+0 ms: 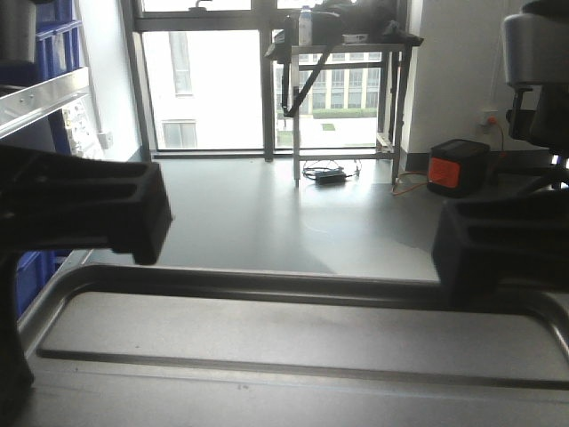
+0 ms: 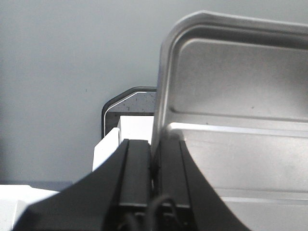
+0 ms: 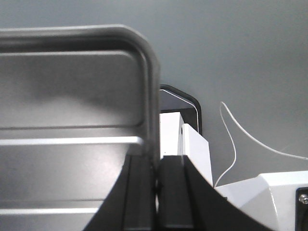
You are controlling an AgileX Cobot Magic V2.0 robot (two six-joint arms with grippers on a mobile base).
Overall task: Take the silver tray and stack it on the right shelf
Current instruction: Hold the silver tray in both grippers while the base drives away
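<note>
Steel bench stands against tall window, at far side of grey floor.
- On bench top, left end: clear bottle. Dark clutter beside it, too backlit to make out.
- Under bench, on the floor: black power brick with loose leads.
- Right of bench, by the white wall: orange-and-black box. Thin orange cable lies between it and the bench leg.
- Right of bench, above that box: wall socket.
- Far left of bench: blue bins on racking.
- Beyond bench, through the glass: building fronts, a strip of green.
</note>
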